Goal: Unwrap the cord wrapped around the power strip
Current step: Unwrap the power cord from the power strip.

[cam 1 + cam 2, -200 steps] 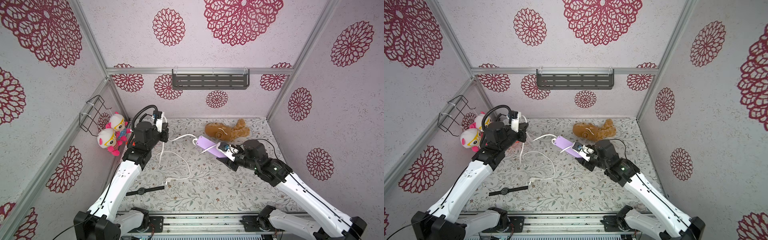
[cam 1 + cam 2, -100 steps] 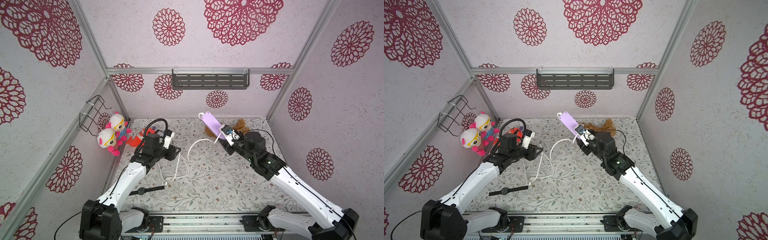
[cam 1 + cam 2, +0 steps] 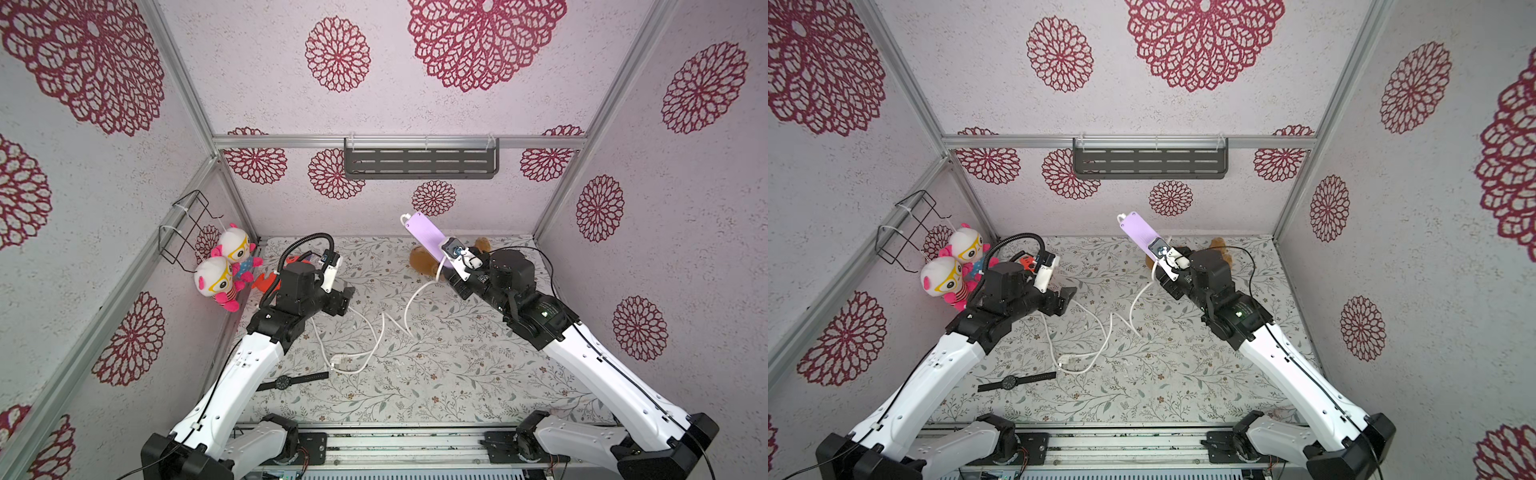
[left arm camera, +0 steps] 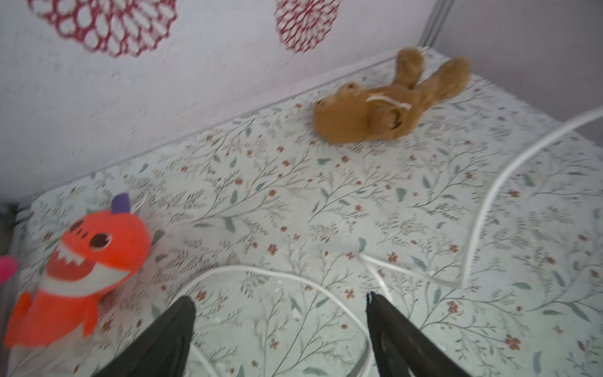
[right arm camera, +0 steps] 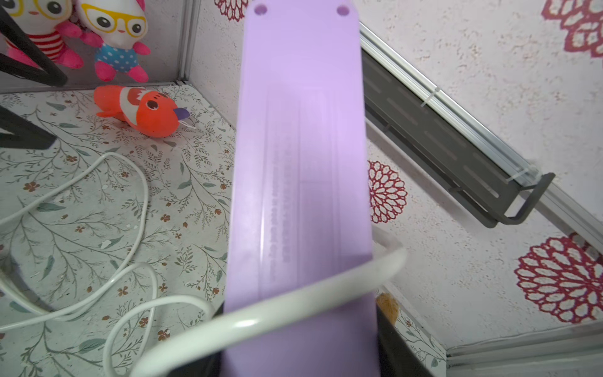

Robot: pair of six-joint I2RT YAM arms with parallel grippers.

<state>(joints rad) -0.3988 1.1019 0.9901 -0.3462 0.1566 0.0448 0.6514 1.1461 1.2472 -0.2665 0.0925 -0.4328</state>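
My right gripper [image 3: 448,254] is shut on the near end of the lavender power strip [image 3: 423,233], holding it tilted up off the table toward the back wall, plain back showing [image 5: 300,156]. The white cord [image 5: 293,302] crosses the strip's back once just above the fingers. From there the cord [image 3: 409,309] hangs down and lies in loose loops on the table, ending in its plug [image 3: 338,360]. My left gripper [image 3: 348,297] hovers high over the loops, open, with cord [image 4: 293,282] on the cloth beneath the spread fingers [image 4: 177,320].
A brown plush [image 3: 419,261] lies behind the strip at the back. An orange shark plush [image 4: 88,261] sits back left, near two pink dolls [image 3: 227,266] under a wire basket [image 3: 187,224]. A black wristwatch [image 3: 291,380] lies front left. A grey shelf [image 3: 419,163] hangs on the back wall.
My right gripper lifted the strip higher over the table, up toward the back wall. My left gripper came down, opened and let go of the cord, which dropped onto the table.
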